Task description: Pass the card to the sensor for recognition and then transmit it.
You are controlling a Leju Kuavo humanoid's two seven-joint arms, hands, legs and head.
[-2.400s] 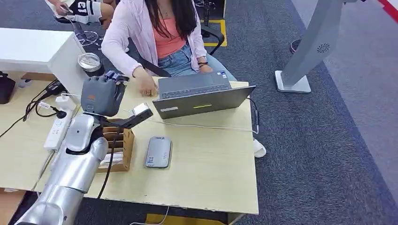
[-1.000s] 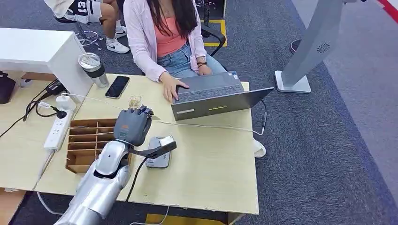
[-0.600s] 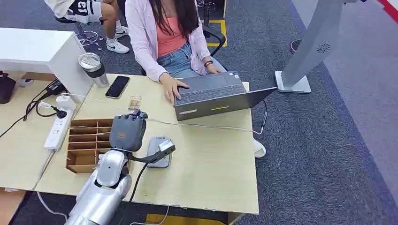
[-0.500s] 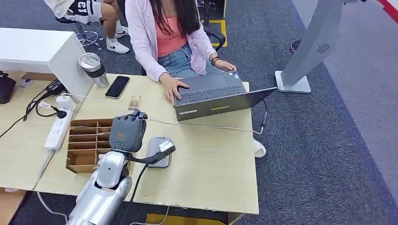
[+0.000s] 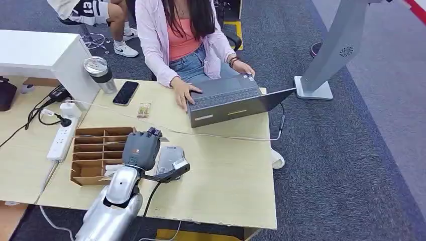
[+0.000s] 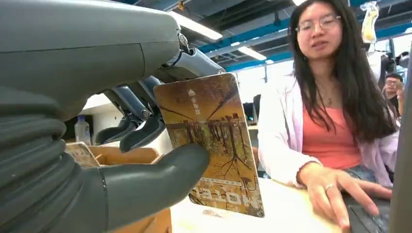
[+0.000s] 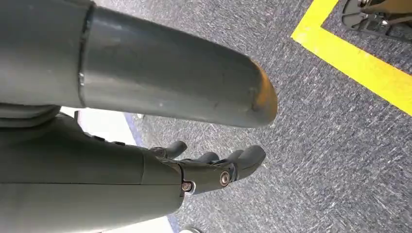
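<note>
Left hand (image 6: 73,126) gripping one card (image 6: 211,143) above one sensor (image 5: 168,156); right hand (image 7: 145,165) empty, fingers apart.

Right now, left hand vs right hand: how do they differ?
The left hand pinches a card between thumb and fingers; the right hand holds nothing, its fingers loosely apart. The left hand is raised over the desk, beside the grey card reader; the right hand hangs over grey carpet. Both are grey with darker fingers.
</note>
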